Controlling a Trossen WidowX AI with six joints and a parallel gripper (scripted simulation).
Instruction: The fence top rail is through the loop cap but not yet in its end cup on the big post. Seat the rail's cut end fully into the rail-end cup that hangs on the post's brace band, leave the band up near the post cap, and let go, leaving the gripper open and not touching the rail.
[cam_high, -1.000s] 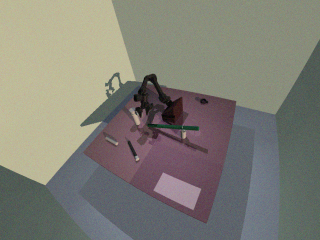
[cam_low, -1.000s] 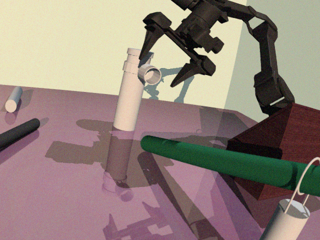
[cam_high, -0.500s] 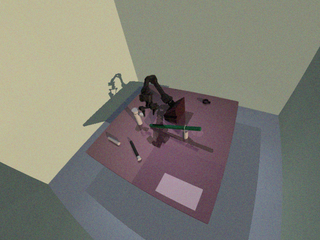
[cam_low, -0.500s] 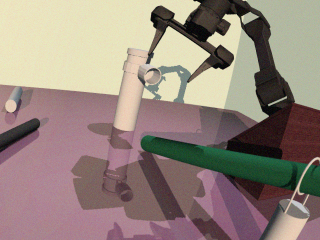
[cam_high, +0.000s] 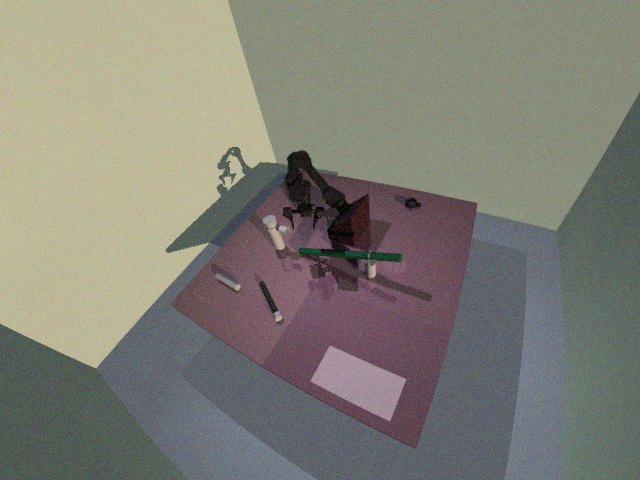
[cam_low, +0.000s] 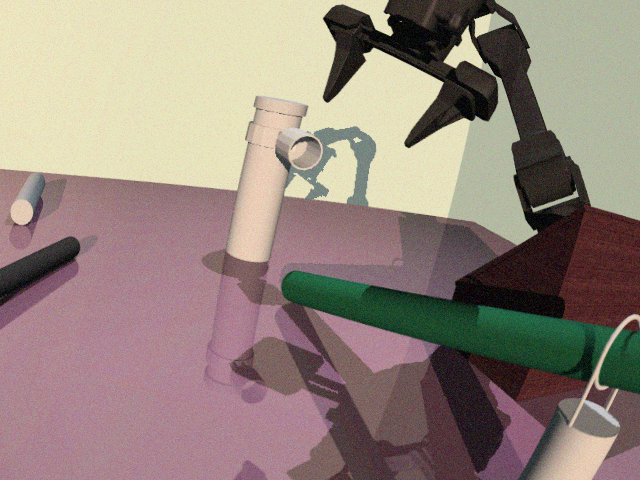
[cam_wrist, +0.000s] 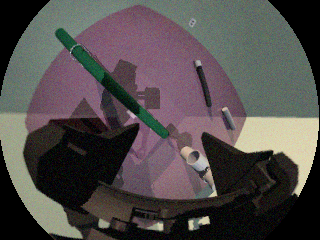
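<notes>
The green rail (cam_high: 385, 256) (cam_low: 527, 335) (cam_wrist: 90, 62) passes through the wire loop (cam_high: 369, 254) on the short post (cam_high: 371, 270) (cam_low: 568, 446). Its near end is free, outside the pale cup (cam_high: 283, 229) (cam_low: 285, 143) (cam_wrist: 201, 164) and looks lower than it. The cup hangs on the brace band (cam_low: 258, 133) high on the big white post (cam_high: 276, 238) (cam_low: 258, 206), just below the post cap (cam_high: 269, 220) (cam_low: 280, 106). My gripper (cam_high: 303, 227) (cam_low: 367, 122) (cam_wrist: 171, 131) is wide open and empty, above and to the right of the cup in the exterior view, apart from the rail.
A dark red wooden block (cam_high: 356, 224) (cam_low: 604, 258) stands behind the rail near the arm. A black rod (cam_high: 268, 296) (cam_low: 41, 266) (cam_wrist: 203, 84) and a short white cylinder (cam_high: 227, 282) (cam_low: 28, 198) (cam_wrist: 228, 119) lie left. A white sheet (cam_high: 359, 383) lies at the front, a dark ring-like piece (cam_high: 412, 203) behind.
</notes>
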